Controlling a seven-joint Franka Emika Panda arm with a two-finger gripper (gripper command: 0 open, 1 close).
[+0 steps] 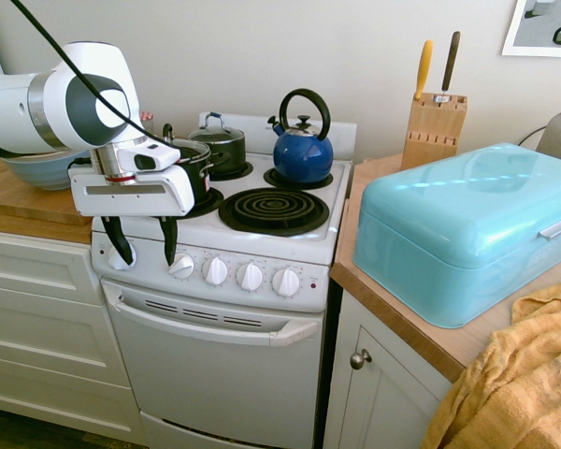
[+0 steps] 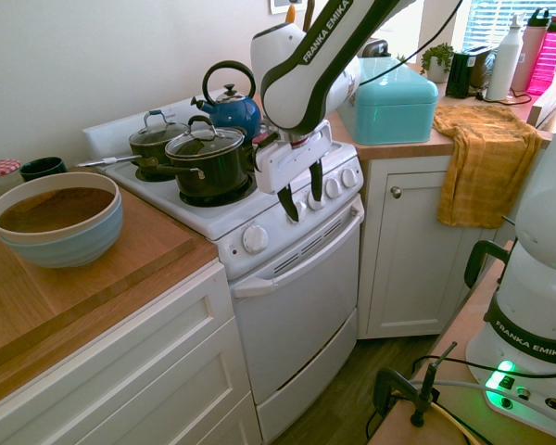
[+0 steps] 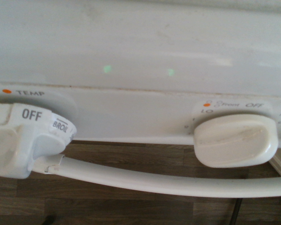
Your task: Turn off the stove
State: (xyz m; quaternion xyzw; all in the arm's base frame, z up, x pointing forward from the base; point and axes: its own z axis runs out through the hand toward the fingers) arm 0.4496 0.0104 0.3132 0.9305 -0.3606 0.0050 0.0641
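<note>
White arm comes in from the left in the first exterior view, from the upper right in the second. Forearm roughly level, wrist bent so the gripper (image 1: 142,241) points down. In the second exterior view the gripper (image 2: 302,195) hangs below the white hand block, with "FRANKA EMIKA" printed along the link above it. Two dark fingers (image 1: 118,239) spread apart, clear gap between them, nothing held. Fingertips angle slightly toward the camera in the first exterior view. Fingers out of sight in the wrist view. Hand block sits level, long side running across the picture.
</note>
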